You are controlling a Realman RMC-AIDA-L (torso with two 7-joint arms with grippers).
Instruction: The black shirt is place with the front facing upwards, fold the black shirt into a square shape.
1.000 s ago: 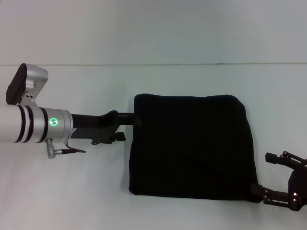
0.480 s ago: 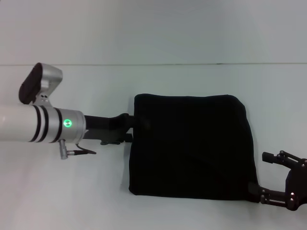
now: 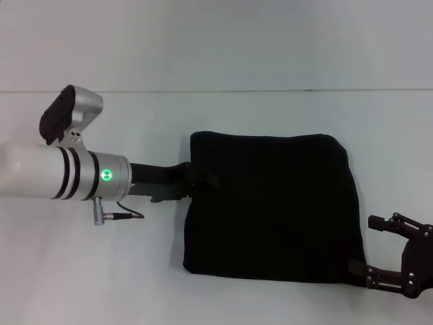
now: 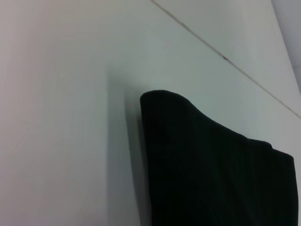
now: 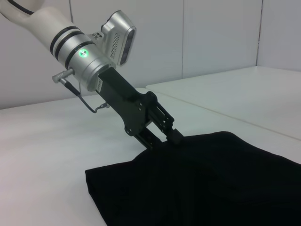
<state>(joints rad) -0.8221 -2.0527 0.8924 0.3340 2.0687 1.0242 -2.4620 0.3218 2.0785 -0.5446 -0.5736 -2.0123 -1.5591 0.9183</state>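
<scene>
black shirt (image 3: 270, 206) already squarish fold, mid-desk toward right edge | L gripper (image 5: 168, 136) has slid in onto its left edge, fingers still fairly open, grip unclear | R gripper (image 3: 399, 261) splayed wide, at near-right corner | prob final tidy.

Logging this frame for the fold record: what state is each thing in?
black shirt: folded into a rough square, flat on the table, no lettering showing.
left gripper: jaws still fairly open, pressing on the shirt's left edge.
right gripper: jaws spread open, at the shirt's near right corner.
table: white, bearing the shirt.
</scene>
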